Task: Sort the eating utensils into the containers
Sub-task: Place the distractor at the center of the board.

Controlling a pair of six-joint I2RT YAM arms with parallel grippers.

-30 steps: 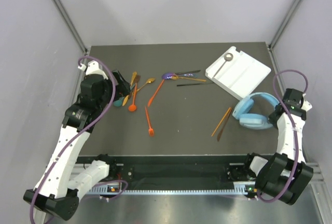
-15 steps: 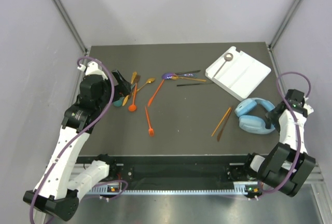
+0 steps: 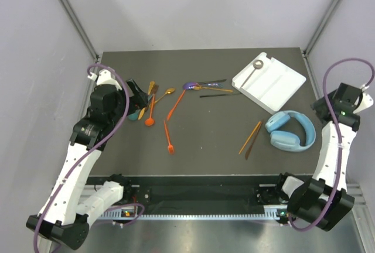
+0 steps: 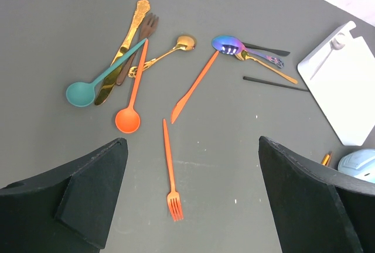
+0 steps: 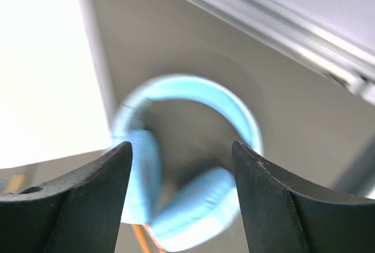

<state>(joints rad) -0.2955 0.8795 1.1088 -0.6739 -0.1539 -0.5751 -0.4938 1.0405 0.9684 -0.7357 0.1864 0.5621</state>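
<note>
Eating utensils lie loose on the dark table. A teal spoon [image 4: 82, 93], an orange spoon [image 4: 128, 118] and gold pieces cluster at the left, under my open left gripper [image 3: 136, 95]. Beside them are an orange knife [image 3: 176, 105] and an orange fork [image 3: 168, 137]. A purple spoon [image 3: 190, 85] and thin black and gold pieces lie mid-table. Two orange-brown sticks [image 3: 251, 139] lie left of the headphones. The white tray [image 3: 275, 86] sits at the back right and holds one silver spoon [image 3: 253, 70]. My right gripper [image 3: 321, 108] hangs open to the right of the headphones, holding nothing.
Light-blue headphones [image 3: 290, 131] lie flat on the table just in front of the tray, blurred in the right wrist view [image 5: 187, 165]. Grey walls and metal frame posts close in the table on three sides.
My right gripper opened, let go of the headphones, and rose toward the right wall. The headphones now lie flat on the table. The left arm has not moved.
</note>
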